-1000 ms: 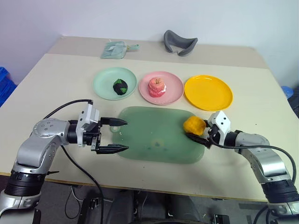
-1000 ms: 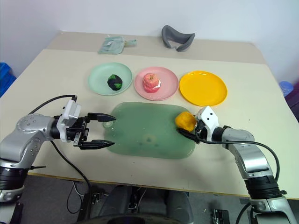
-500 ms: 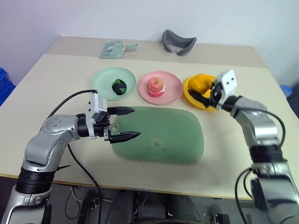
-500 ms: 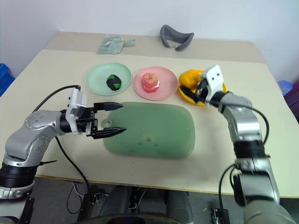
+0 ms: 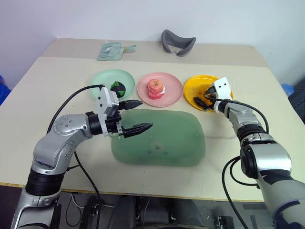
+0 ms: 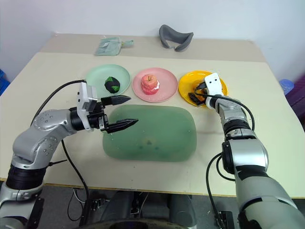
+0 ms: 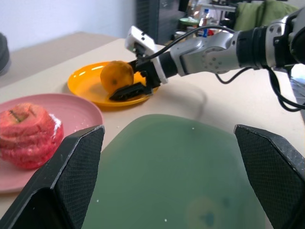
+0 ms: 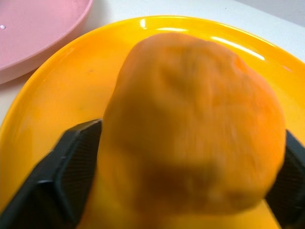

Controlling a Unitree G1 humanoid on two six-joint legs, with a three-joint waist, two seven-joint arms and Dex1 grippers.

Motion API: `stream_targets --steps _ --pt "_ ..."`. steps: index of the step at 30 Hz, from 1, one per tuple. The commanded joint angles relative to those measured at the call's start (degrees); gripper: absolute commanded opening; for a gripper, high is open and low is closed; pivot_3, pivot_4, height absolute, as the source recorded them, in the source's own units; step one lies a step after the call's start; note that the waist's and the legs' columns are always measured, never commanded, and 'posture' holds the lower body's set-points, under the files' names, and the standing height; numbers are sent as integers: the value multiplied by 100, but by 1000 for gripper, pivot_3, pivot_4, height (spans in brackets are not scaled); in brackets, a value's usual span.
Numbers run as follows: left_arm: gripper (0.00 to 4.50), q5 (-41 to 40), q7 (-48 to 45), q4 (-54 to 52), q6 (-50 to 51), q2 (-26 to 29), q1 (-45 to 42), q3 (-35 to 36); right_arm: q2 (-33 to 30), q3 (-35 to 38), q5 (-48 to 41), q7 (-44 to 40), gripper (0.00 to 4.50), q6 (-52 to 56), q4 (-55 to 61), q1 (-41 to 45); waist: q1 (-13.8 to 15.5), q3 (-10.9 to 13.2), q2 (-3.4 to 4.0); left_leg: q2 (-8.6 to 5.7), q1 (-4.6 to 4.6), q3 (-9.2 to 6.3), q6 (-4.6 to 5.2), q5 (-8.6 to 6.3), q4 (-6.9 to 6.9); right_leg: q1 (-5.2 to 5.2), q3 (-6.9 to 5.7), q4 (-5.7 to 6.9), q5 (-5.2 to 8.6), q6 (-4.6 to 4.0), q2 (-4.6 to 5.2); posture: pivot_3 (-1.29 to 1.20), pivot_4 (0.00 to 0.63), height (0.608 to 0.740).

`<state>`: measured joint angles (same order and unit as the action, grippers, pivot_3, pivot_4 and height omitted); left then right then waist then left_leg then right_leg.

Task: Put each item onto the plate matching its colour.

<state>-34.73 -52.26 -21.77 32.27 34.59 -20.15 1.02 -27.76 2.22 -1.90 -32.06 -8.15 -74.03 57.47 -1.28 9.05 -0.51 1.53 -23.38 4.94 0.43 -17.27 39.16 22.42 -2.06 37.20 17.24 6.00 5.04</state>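
We see three round plates in a row just beyond the green mat (image 5: pixel 159 137). The mint green plate (image 5: pixel 102 79), at the mat's left end, carries a dark green lumpy ball (image 5: pixel 117 88). The pink plate (image 5: pixel 167 86), in the middle, holds a pink-red apple (image 5: pixel 155 88), upright. The yellow-orange plate (image 5: pixel 193 86), at the right end, has the orange fruit (image 7: pixel 116 76) over it.
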Motion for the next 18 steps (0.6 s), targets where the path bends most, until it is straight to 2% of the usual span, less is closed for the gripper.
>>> stream_targets --steps 1,5,8,12,16,18 --pt "4500 -223 40 -296 50 46 131 181 -305 230 -93 -324 4479 -385 302 147 11 2 4 0 -1 0 0 0 0 0 0 0 0 0 1 0 150 740" --pt "4500 35 81 -152 -208 91 305 196 -593 687 -826 -1285 4479 -121 1911 -539 38 5 8 0 -1 -1 0 0 1 -2 0 -2 0 0 2 0 150 740" --pt "4500 259 312 146 -431 -19 258 245 -751 898 -1401 -1470 4479 804 4298 -1822 74 5 9 0 -1 -11 1 -1 -1 -11 -2 -2 0 1 2 0 150 740" --pt "4500 165 564 438 -391 -170 152 447 -702 1312 -1848 -835 4479 1792 6965 -3457 74 5 10 0 -3 -13 1 -1 2 -7 -1 -1 0 1 5 0 150 740" --pt "4500 281 861 442 -394 -193 216 538 -307 1585 -2024 14 4479 2357 8643 -4699 51 4 14 0 0 -3 0 -1 1 -1 3 1 -1 1 5 0 150 740" --pt "4500 317 829 376 -450 -95 403 600 -124 1619 -2111 161 4479 2558 9256 -5431 64 2 15 3 2 -6 0 -1 -1 -3 6 1 0 0 2 0 150 740"
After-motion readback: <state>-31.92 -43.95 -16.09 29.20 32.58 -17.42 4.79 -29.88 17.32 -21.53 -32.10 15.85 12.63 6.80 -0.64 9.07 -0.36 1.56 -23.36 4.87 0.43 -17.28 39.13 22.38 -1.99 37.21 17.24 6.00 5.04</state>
